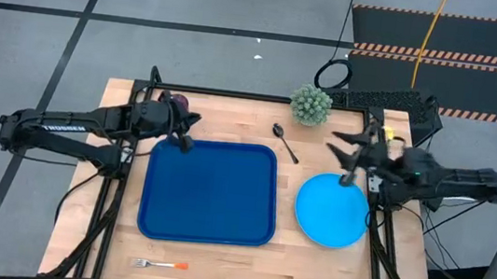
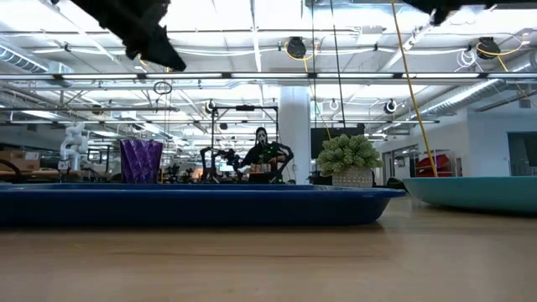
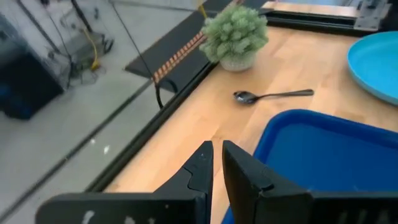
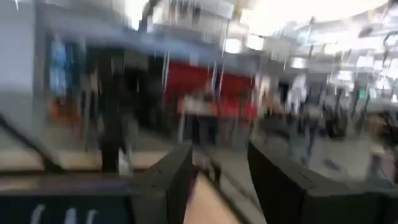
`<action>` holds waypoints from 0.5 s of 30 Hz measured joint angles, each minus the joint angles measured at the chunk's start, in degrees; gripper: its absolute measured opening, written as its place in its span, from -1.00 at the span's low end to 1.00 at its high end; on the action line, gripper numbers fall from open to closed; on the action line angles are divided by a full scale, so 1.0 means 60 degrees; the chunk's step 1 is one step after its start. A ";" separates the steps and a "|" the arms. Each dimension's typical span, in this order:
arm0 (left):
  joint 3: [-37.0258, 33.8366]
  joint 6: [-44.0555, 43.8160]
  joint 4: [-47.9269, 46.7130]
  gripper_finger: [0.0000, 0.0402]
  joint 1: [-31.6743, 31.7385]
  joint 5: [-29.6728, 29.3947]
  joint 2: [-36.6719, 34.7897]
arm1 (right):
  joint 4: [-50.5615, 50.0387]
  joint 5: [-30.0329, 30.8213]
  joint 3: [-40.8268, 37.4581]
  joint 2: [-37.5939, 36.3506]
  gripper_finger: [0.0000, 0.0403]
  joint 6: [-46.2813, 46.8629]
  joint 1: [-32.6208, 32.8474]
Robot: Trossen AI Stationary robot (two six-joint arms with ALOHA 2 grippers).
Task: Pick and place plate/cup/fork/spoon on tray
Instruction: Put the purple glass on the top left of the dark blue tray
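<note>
The left gripper [image 1: 182,141] is held nearly closed, empty — the tray [image 1: 211,192] just beneath; the right gripper [image 1: 348,151] is spread open above the plate [image 1: 332,210].

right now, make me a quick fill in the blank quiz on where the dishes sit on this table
The blue tray holds ____ of the dishes.
The plate lies on the wood beside the tray, on the ____ arm's side.
The spoon lies between the tray and the ____.
The fork has an ____ handle.

Missing words: none; right; plant; orange
</note>
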 joint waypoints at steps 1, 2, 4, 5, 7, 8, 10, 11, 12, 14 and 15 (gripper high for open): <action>-0.0001 -0.0176 -0.0076 -0.81 0.0051 0.0093 0.0000 | -0.0411 0.0086 0.0202 0.0408 -0.25 0.0085 0.0000; 0.0000 -0.0300 -0.0144 -0.81 0.0078 0.0132 0.0000 | -0.0711 0.0177 0.0378 0.0772 -0.25 0.0187 0.0000; 0.0000 -0.0340 -0.0313 -0.81 0.0075 0.0146 0.0000 | -0.1066 0.0286 0.0561 0.1409 -0.25 0.0266 -0.0004; -0.0002 -0.0342 -0.0423 -0.81 0.0084 0.0103 0.0000 | -0.1112 0.0289 0.0564 0.1661 -0.25 0.0233 -0.0004; -0.0004 -0.0374 -0.0601 -0.81 0.0166 -0.0098 0.0000 | -0.0947 0.0293 0.0595 0.2058 -0.25 0.0072 -0.0003; 0.0004 -0.0442 -0.0706 -0.81 0.0220 -0.0198 0.0000 | -0.0877 0.0293 0.0601 0.2206 -0.25 0.0015 -0.0004; 0.0209 -0.0667 -0.1414 -0.81 0.0399 -0.0454 0.0002 | -0.0701 0.0295 0.0601 0.2380 -0.25 -0.0104 -0.0004; 0.0438 -0.0844 -0.1957 -0.81 0.0492 -0.0600 0.0013 | -0.0565 0.0298 0.0601 0.2422 -0.25 -0.0136 -0.0004; 0.0727 -0.1055 -0.2516 -0.81 0.0594 -0.0728 0.0083 | -0.0394 0.0304 0.0601 0.2437 -0.25 -0.0146 -0.0004; 0.1451 -0.1468 -0.3700 -0.81 0.0805 -0.0795 0.0348 | -0.0043 0.0307 0.0601 0.2427 -0.25 -0.0163 -0.0004; 0.1837 -0.1661 -0.4406 -0.81 0.0888 -0.0791 0.0494 | 0.0123 0.0307 0.0601 0.2413 -0.25 -0.0170 -0.0004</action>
